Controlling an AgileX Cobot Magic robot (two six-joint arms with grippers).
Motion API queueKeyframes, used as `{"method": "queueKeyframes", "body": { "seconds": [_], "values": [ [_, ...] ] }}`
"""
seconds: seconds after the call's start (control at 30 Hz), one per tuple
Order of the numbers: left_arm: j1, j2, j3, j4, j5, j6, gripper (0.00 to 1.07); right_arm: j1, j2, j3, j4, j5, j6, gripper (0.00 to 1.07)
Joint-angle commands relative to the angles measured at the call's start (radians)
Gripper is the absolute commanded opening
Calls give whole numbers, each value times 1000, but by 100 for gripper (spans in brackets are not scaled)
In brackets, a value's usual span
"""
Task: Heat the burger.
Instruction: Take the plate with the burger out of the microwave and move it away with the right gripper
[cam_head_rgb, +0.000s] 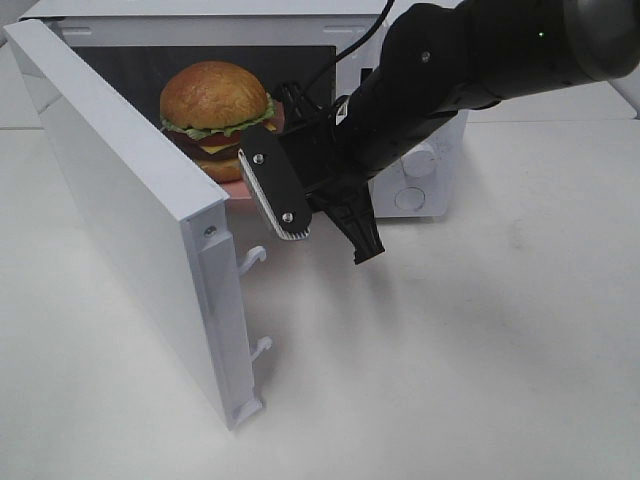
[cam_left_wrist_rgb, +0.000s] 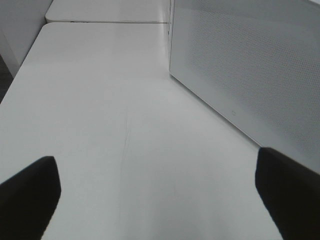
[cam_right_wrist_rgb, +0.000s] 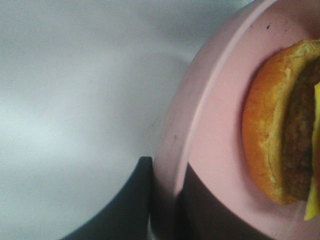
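The burger (cam_head_rgb: 215, 115) has a glossy brown bun, lettuce, cheese and a dark patty. It rests on a pink plate (cam_head_rgb: 238, 190) in the open microwave cavity (cam_head_rgb: 130, 70). My right gripper (cam_head_rgb: 268, 170) reaches in from the right and is shut on the plate's near rim. Up close in the right wrist view, the gripper (cam_right_wrist_rgb: 167, 210) pinches the plate rim (cam_right_wrist_rgb: 200, 100) between its dark fingers, with the burger (cam_right_wrist_rgb: 280, 140) just beyond. In the left wrist view, my left gripper (cam_left_wrist_rgb: 160, 200) is open and empty above the table. It does not show in the high view.
The microwave door (cam_head_rgb: 120, 200) swings out to the left toward the table's front, with white latch hooks (cam_head_rgb: 255, 260) on its edge. The control panel with knobs (cam_head_rgb: 420, 175) is to the right of the cavity. A perforated white wall (cam_left_wrist_rgb: 250, 65) stands beside my left gripper.
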Motion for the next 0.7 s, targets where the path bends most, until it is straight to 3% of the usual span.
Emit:
{"method": "queueKeyframes", "body": {
  "seconds": [0.03, 0.7],
  "values": [
    [1, -18, 3, -6, -7, 0, 98, -10, -46, 26, 8, -78, 2, 0],
    [1, -18, 3, -6, -7, 0, 98, -10, -280, 329, 12, -157, 13, 0]
  ]
}}
